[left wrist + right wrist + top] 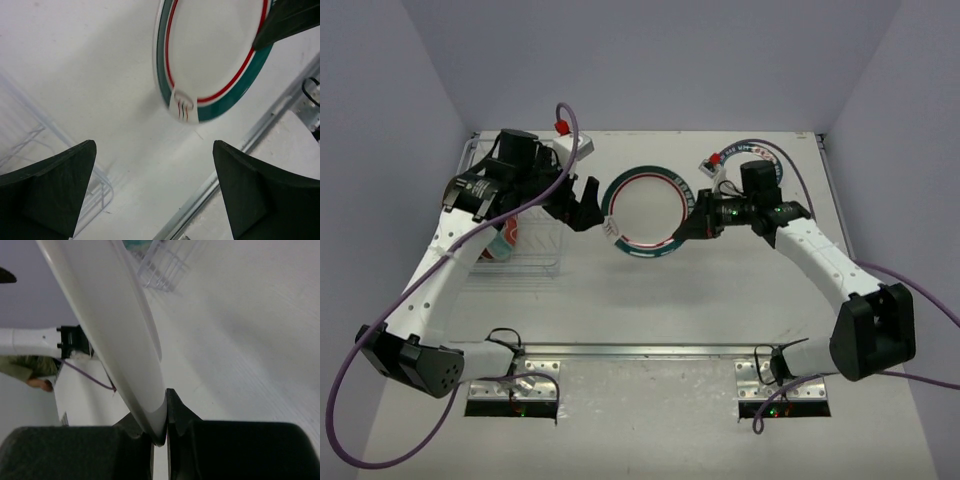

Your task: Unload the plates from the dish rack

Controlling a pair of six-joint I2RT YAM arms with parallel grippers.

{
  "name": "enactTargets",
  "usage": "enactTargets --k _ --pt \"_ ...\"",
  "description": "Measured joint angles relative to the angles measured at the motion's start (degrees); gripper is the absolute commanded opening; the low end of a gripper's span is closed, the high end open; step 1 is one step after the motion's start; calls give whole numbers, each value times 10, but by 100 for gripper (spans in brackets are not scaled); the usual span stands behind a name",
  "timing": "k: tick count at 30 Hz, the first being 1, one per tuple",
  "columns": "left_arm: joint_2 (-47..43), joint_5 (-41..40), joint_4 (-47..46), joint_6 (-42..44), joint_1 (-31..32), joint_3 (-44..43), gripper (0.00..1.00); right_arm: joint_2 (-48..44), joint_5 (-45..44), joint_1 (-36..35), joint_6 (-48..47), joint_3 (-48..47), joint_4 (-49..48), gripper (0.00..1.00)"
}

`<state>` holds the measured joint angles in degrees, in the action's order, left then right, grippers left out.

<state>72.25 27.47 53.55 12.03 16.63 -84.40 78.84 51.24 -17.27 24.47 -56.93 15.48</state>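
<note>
Right end effector [159, 436] pinches plate [647, 213] rim; white centre, red-teal bands

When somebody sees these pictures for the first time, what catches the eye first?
A round plate with a teal and red rim, at mid-table, clamped at its right edge by the right gripper. The left gripper stands open just left of it, near the wire dish rack.
</note>
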Motion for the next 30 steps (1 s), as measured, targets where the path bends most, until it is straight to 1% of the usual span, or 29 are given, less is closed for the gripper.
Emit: enactTargets --k 5,9,12,16,19,24,28,29,30 --pt "-28 -90 -56 -50 -22 0 100 57 2 151 65 -8 -24 0" --pt "-44 -144 -88 -76 -28 0 100 112 -23 232 105 -34 -28 0" --pt "-45 -193 -107 -89 -31 5 100 176 -40 278 138 -94 -25 0" --pt "-44 -263 -118 -97 -42 21 100 268 -62 320 168 -184 -20 0" --pt "-44 -296 -122 -99 -48 34 100 327 -75 343 192 -229 -24 0" --pt "-46 -318 -126 -101 -51 50 100 405 -79 355 224 -265 -15 0" --pt "-53 -327 -128 -104 -52 63 100 449 -80 355 246 -281 -9 0" --pt "-56 -330 -129 -104 -52 65 100 458 -80 355 252 -288 -6 1" --pt "-58 -332 -129 -104 -53 67 100 467 -79 355 259 -296 -3 3"
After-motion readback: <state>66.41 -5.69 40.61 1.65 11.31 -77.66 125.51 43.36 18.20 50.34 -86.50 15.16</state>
